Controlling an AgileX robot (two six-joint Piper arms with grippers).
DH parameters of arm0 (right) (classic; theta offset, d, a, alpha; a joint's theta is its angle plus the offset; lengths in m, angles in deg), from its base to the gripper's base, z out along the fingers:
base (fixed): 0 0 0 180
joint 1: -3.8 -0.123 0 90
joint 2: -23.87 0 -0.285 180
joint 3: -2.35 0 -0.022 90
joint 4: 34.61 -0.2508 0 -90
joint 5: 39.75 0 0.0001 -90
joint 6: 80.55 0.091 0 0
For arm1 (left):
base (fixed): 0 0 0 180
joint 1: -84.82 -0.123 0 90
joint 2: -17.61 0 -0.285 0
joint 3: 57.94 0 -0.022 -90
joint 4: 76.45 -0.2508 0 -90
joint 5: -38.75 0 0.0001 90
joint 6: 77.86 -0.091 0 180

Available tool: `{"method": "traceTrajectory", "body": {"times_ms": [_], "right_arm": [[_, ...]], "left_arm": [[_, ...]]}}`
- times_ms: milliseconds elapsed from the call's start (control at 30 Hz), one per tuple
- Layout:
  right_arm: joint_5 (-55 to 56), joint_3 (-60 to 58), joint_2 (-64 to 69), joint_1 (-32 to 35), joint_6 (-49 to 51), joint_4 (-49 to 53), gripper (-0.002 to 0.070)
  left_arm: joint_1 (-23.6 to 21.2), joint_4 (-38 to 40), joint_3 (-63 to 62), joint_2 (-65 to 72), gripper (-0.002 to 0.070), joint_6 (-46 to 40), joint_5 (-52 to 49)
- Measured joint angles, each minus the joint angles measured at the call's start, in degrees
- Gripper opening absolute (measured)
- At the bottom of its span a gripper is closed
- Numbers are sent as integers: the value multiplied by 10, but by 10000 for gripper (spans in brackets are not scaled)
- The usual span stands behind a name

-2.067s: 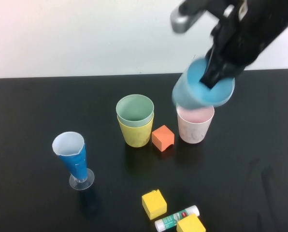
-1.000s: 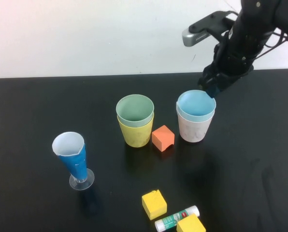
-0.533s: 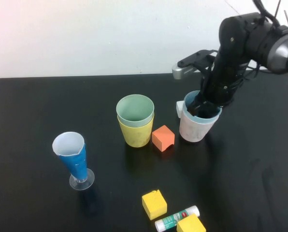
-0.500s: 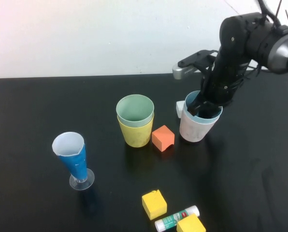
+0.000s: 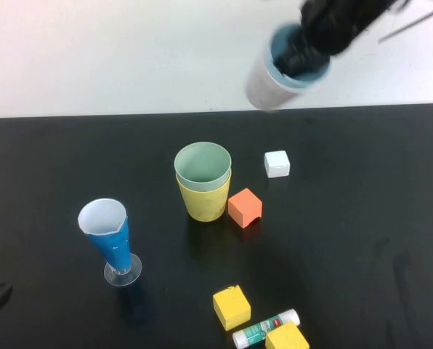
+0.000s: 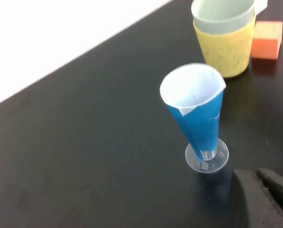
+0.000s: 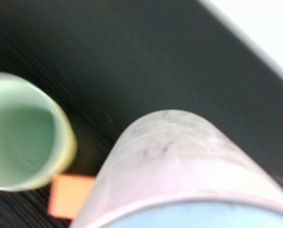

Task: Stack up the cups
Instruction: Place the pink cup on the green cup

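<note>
My right gripper (image 5: pixel 314 45) is raised high over the table's far right, its fingers reaching into the light blue cup (image 5: pixel 309 75). That cup sits nested in the pink cup (image 5: pixel 264 83), and both hang tilted in the air, gripped at the rim. In the right wrist view the pink cup (image 7: pixel 179 156) fills the foreground above the blue rim (image 7: pixel 203 219). The green cup (image 5: pixel 202 161) stands nested in the yellow cup (image 5: pixel 202 202) at the table's middle. My left gripper (image 6: pixel 255 178) rests shut and empty near the conical cup's foot.
A blue-and-white conical cup (image 5: pixel 111 233) on a clear foot stands at the left. An orange cube (image 5: pixel 245 207) lies beside the yellow cup, a white cube (image 5: pixel 277 163) farther back. A yellow cube (image 5: pixel 232 306), a glue stick (image 5: pixel 266 327) and another yellow cube (image 5: pixel 287 337) lie near the front edge.
The right gripper closed on the rim of the nested blue and pink cups and lifted them off the table, uncovering the white cube. The left arm moved slightly.
</note>
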Motion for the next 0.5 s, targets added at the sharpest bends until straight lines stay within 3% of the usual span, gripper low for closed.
{"method": "traceTrajectory", "body": {"times_ms": [267, 500], "right_arm": [[-3, 23, 18, -63, -17, -24, 83], [-3, 23, 79, -80, -26, -27, 83]], "left_arm": [[0, 1, 0, 0, -2, 0, 4], [0, 1, 0, 0, -2, -2, 4]]}}
